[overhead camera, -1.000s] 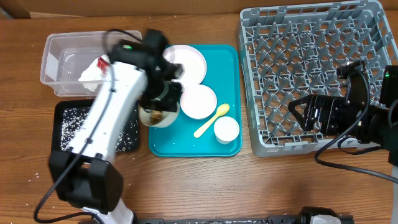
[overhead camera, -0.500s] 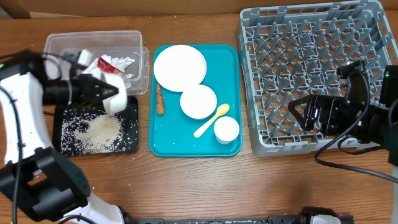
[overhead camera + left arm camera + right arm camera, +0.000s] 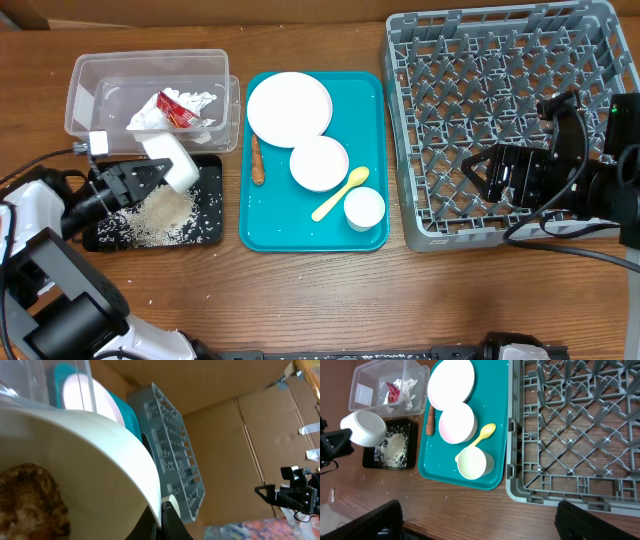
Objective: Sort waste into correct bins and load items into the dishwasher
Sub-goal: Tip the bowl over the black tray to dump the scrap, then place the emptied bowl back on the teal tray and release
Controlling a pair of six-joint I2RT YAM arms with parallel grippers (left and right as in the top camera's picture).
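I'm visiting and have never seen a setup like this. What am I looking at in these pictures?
These are two robot arms at a wooden table, each ending in a two-fingered pincer. One picture looks down from above; the other two come from small cameras on the arms' wrists. The left pincer is shut on the rim of a white bowl, tipped over a black tray holding loose rice; its wrist camera shows a brown food lump inside the bowl. Next to it, a clear tub holds a red wrapper with tissue. The teal tray carries a plate, a second bowl, a yellow spoon, a small cup and a brown stick. The right pincer hangs open, empty, over the grey dish rack.
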